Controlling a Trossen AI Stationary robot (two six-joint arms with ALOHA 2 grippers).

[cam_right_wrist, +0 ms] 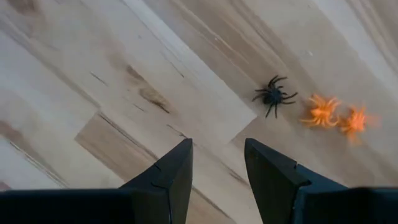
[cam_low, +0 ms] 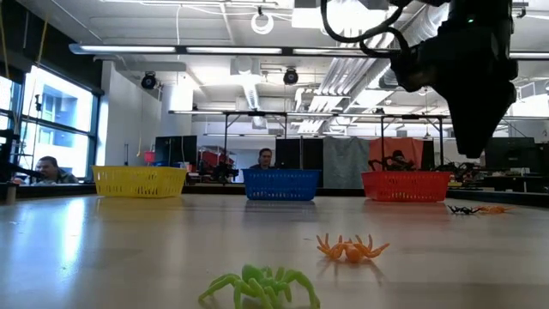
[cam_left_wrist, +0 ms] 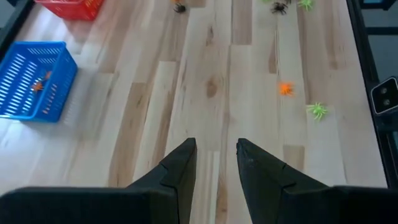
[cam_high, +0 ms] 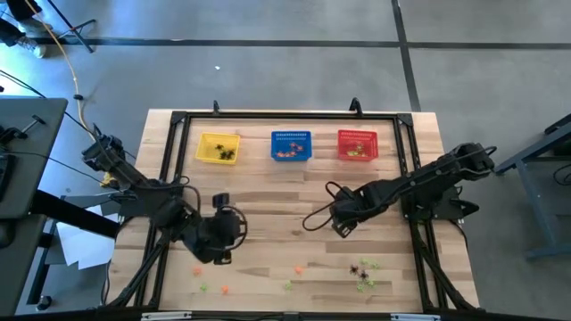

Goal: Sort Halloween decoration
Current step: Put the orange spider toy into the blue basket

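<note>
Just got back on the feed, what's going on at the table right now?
The two arms are sorting toy spiders into three baskets at the far edge: yellow basket, blue basket and red basket, each already holding a few. Neither hand carries anything. The left hand is open over bare wood near the front, the right hand open over mid-table. Loose spiders in black, orange and green remain scattered along the near edge.

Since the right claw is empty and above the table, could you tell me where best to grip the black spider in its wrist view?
Probably the black spider is best pinched across its raised middle body, coming straight down from above with the open right claw. It lies flat on the table, thin legs splayed all round, giving poor purchase, and stands apart from the two orange spiders.
</note>
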